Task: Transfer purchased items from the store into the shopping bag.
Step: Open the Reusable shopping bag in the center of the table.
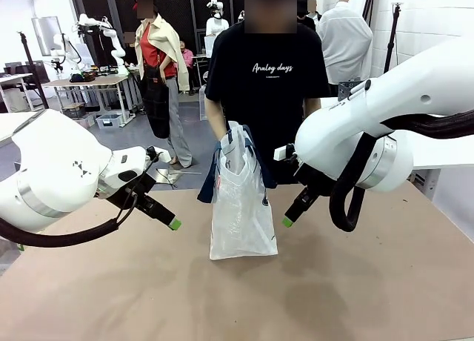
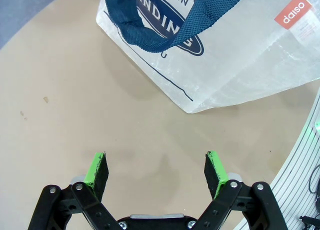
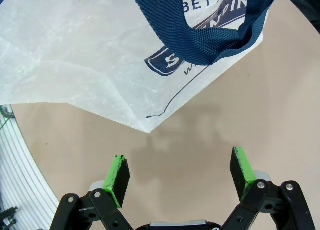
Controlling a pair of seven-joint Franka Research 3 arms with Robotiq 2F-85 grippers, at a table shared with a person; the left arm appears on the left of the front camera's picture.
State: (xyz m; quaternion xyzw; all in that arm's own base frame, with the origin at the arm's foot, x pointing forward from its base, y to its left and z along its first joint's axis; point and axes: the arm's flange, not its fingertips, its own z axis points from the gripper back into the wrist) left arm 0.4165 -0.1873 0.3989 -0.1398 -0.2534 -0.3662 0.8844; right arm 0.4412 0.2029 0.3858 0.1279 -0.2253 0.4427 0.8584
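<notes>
L gripper (image 2: 156,160), L wrist view: jaws wide apart, green pads facing each other, nothing btwn them, bare tan table (image 2: 65,100) underneath. R gripper (image 3: 180,160), R wrist view: same, spread wide, nothing held, tabletop below. Shopping bag (image 1: 241,215) stands upright at mid-table, far side, btwn the two grippers and apart from both. Front view: L gripper (image 1: 172,224) near bag's left side, fingers angled down twd table; R gripper (image 1: 287,221) just beside bag's right edge, also angled down; no contact w/ bag seen on either side. Bag's lower corner points twd each wrist cam; translucent whitish plastic, dark navy print. Navy strap handle (image 2: 165,35) drapes over the printed face; orange "daiso" label (image 2: 292,12) near bag's edge. Person (image 1: 263,67) in black tee stands right behind bag, arms lowered to its top; their grip on it can't be made out.
</notes>
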